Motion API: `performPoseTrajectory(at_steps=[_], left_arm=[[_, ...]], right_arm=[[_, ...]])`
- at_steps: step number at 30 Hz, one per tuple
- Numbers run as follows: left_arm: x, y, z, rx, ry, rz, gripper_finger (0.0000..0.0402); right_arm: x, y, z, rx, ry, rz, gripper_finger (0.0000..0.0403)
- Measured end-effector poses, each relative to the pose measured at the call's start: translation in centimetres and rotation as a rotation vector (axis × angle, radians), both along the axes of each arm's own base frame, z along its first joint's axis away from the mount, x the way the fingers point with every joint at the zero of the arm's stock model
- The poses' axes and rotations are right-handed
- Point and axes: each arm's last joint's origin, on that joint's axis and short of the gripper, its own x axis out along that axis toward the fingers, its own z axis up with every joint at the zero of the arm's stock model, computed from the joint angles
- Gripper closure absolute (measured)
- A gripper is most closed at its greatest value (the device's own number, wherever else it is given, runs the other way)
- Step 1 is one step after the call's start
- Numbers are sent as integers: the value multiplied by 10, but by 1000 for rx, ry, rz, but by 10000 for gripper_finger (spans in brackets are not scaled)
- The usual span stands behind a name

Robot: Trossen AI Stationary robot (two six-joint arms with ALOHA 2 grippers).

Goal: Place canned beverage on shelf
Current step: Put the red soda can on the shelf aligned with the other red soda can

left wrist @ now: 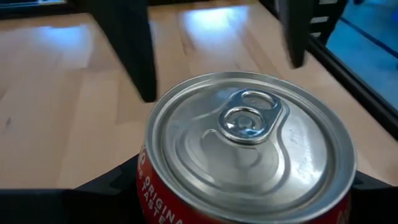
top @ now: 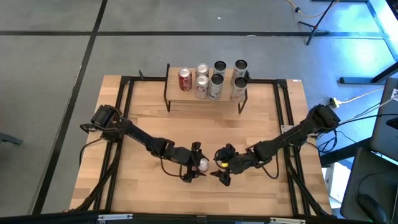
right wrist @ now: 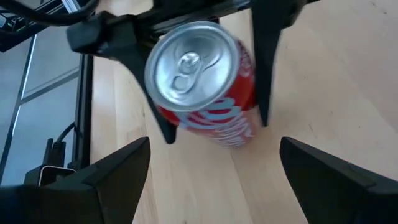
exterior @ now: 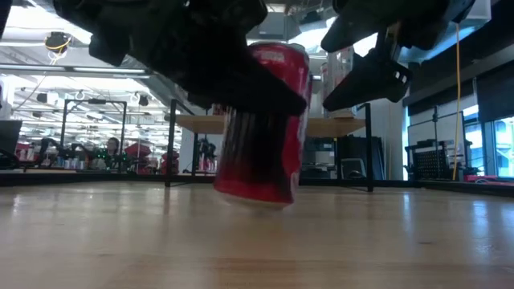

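Can: a red canned beverage with white lettering on its side and a plain silver lid with a pull tab.
Can posture: tilted, its base close to the desk; the low view does not settle whether one edge touches the wood.
Can location: near the front middle of the desk, between the two end effectors and well apart from the shelf.
Left end effector: its dark fingers pinch the red can from both sides of the body, seen clearly in the right wrist view.
Right end effector: just beside the can on its right, fingers spread wide and holding nothing; the can lies ahead of them, not between them.
Shelf: a low rack with a light wood top on thin black legs, at the desk's far edge.
On the shelf: seven upright cans; one red can at the left, then silver and white cans, some with dark tops.
Room: benches and equipment beyond the desk in the low view.
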Motion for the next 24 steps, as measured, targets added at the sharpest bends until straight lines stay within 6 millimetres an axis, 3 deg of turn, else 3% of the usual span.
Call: performPoseTrajectory(at_steps=[5, 17, 24], left_arm=[[-1, -2, -1, 1, 6, -11, 123], [-4, -8, 2, -2, 9, -18, 58], [-17, -5, 40, -8, -21, -11, 54]], right_arm=[[0, 0, 0, 1, -2, -9, 58], [0, 0, 0, 9, -1, -9, 58], [0, 0, 0, 15, 2, -1, 58]])
